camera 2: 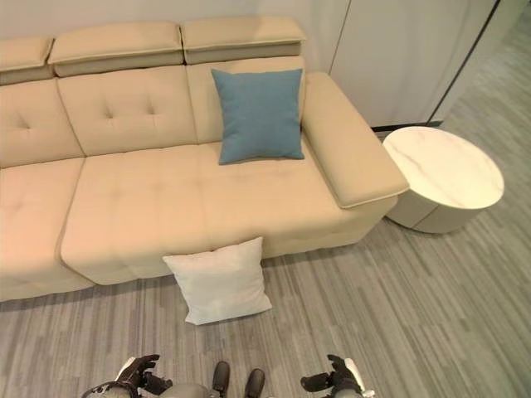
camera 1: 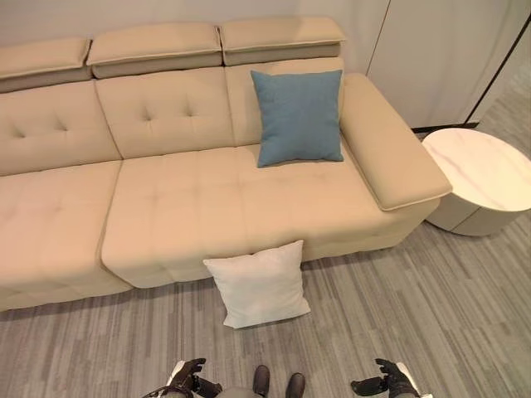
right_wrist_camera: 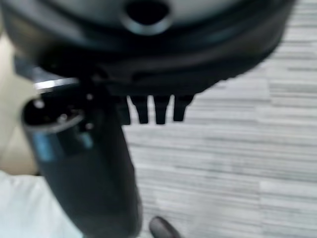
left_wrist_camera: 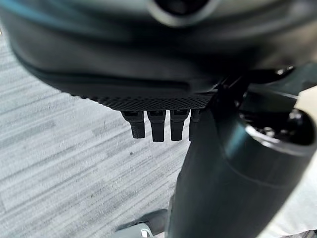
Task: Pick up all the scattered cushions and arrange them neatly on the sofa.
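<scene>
A white cushion (camera 1: 259, 284) stands on the grey floor, leaning against the front of the beige sofa (camera 1: 166, 207). A blue cushion (camera 1: 298, 116) sits upright on the seat against the backrest, beside the right armrest. My left hand (camera 1: 187, 375) hangs low at the bottom edge, well short of the white cushion and to its left. My right hand (camera 1: 390, 381) hangs low to its right. In the wrist views the left hand's fingers (left_wrist_camera: 156, 130) and the right hand's fingers (right_wrist_camera: 148, 113) are relaxed and hold nothing, with floor beyond them.
A round white side table (camera 1: 485, 170) stands on the floor just past the sofa's right armrest (camera 1: 390, 149). Pale wall panels (camera 1: 431, 50) rise behind it. Open floor (camera 1: 415, 307) lies in front of the sofa on the right.
</scene>
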You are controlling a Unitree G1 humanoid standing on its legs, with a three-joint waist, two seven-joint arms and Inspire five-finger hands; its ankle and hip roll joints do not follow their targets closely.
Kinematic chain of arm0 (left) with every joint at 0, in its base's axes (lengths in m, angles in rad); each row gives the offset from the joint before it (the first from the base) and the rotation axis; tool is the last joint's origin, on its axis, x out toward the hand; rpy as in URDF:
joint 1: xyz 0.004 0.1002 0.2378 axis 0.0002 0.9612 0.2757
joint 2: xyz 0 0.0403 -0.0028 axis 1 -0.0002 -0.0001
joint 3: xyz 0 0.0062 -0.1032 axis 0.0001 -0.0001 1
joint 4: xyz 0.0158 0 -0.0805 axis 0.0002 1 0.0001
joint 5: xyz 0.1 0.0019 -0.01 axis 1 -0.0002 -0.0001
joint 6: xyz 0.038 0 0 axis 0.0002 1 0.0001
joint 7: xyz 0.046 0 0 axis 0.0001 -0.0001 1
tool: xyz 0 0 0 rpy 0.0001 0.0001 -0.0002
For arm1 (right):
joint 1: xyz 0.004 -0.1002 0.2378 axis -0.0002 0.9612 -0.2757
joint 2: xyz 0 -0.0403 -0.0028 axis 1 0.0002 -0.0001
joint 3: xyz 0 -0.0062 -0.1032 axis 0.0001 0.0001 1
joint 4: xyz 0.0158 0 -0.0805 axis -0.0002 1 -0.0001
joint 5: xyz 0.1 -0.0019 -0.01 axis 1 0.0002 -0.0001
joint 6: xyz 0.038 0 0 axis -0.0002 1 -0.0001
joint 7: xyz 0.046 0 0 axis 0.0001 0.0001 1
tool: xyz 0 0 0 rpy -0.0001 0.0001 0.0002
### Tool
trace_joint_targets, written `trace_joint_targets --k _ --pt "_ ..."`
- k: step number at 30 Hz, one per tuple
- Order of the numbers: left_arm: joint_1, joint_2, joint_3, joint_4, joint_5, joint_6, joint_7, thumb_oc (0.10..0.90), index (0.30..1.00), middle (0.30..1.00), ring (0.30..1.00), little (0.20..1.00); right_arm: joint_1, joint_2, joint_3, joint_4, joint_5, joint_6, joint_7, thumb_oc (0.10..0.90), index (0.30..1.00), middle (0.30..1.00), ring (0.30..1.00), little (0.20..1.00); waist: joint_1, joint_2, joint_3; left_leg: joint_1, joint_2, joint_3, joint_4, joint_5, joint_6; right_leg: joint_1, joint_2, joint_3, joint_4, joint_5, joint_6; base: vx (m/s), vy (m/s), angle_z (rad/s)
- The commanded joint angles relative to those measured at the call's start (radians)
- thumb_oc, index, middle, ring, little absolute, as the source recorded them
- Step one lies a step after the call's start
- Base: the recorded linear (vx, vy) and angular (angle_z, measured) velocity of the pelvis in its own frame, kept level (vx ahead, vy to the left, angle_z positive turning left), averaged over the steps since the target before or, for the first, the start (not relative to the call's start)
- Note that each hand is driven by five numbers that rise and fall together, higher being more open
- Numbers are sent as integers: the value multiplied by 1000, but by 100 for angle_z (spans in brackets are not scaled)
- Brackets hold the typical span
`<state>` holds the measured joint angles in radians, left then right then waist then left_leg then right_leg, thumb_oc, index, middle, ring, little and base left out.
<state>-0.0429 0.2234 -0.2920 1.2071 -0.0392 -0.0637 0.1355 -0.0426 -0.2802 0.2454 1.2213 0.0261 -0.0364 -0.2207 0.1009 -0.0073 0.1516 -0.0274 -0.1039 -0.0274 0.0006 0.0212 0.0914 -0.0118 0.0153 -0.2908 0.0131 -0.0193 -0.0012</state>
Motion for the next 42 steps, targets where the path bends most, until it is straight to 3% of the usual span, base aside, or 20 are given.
trace_joint_targets --k 1,2,4,8,10,13,17,18,19,20,22,25,27,29,42 --pt "-42 10 35 14 -34 -29 -2 800 900 900 900 900 -30 -39 -1 -17 -3 -23 -12 800 900 900 900 900 45 -1 -5 -5 -14 -37 27 -77 -41 16 -110 66 197 -34 126 165 129 -11" --pt "-41 26 40 5 -42 -29 -7 800 900 900 900 900 -36 -32 7 -18 -10 -16 -5 800 900 900 900 900 39 9 19 21 -6 -71 38 -81 -20 -73 -123 95 375 33 156 109 84 -16" --pt "-38 29 42 1 -43 -31 -4 800 900 900 900 900 -36 -30 9 -22 -8 -17 -5 800 900 900 900 900 36 9 21 35 -4 -85 31 -85 -18 -93 -123 104 393 36 152 145 49 -2" --pt "-37 30 47 12 -56 -35 -3 800 900 900 900 900 -40 -27 16 -31 -3 -20 -3 800 900 900 900 900 29 -1 25 76 3 -135 15 -104 -27 -124 -117 121 260 27 128 190 -51 42" --pt "-35 27 45 29 -52 -35 0 800 900 900 900 900 -39 -29 19 -30 2 -16 -1 800 900 900 900 900 11 -20 32 108 -6 -184 8 -121 -37 -160 -90 171 116 69 132 281 -130 31" --pt "-37 27 44 35 -43 -36 -1 800 900 900 900 900 -36 -32 18 -27 6 -16 1 800 900 900 900 900 2 -27 37 129 -5 -211 -1 -128 -50 -152 -81 177 68 84 138 153 -101 50" --pt "-33 11 35 44 -37 -39 1 800 900 900 900 900 -22 -32 10 -28 16 -28 -3 800 900 900 900 900 0 -36 20 141 16 -240 -10 -138 -85 -118 -76 162 46 78 117 138 -143 62" --pt "-34 9 32 42 -34 -39 0 800 900 900 900 900 -20 -34 7 -27 21 -29 -4 800 900 900 900 900 -3 -37 19 136 21 -239 -2 -139 -94 -107 -77 153 36 76 114 38 -119 48" --pt "-50 3 9 29 -25 -42 0 800 900 900 900 900 -25 -43 -6 -29 40 -40 -11 800 900 900 900 900 -15 -43 30 80 31 -214 86 -126 -124 -74 -84 138 7 70 105 35 -116 67" --pt "-51 3 8 29 -25 -42 0 800 900 900 900 900 -25 -43 -6 -29 40 -40 -11 800 900 900 900 900 -17 -43 30 76 30 -215 93 -129 -124 -74 -84 136 6 71 105 -8 -86 86" --pt "-58 -1 2 17 -33 -44 1 800 900 900 900 900 -35 -51 -5 -35 55 -46 -15 800 900 900 900 900 -18 -51 46 8 36 -156 184 -129 -134 -48 -94 129 -18 68 96 -14 -18 57" --pt "-62 -3 5 5 -55 -46 2 800 900 900 900 900 -44 -58 -7 -35 63 -45 -15 800 900 900 900 900 -13 -60 49 -51 79 -92 154 -124 -132 -15 -109 118 -35 50 100 43 44 14" --pt "-60 2 10 4 -60 -44 3 800 900 900 900 900 -41 -59 -11 -35 57 -46 -12 800 900 900 900 900 -2 -49 45 -59 98 -105 76 -88 -129 -11 -105 123 -12 31 102 105 146 26" --pt "-54 7 9 6 -58 -45 0 800 900 900 900 900 -31 -54 -16 -32 46 -41 -9 800 900 900 900 900 -14 -44 36 -40 86 -114 58 -80 -122 -22 -116 129 13 33 108 78 219 -11" --pt "-47 46 44 10 -82 -52 2 800 900 900 900 900 -25 -28 -11 -28 41 -35 -8 800 900 900 900 900 27 -66 38 -21 49 -93 83 -119 -87 -20 -166 134 32 57 139 33 91 -11"
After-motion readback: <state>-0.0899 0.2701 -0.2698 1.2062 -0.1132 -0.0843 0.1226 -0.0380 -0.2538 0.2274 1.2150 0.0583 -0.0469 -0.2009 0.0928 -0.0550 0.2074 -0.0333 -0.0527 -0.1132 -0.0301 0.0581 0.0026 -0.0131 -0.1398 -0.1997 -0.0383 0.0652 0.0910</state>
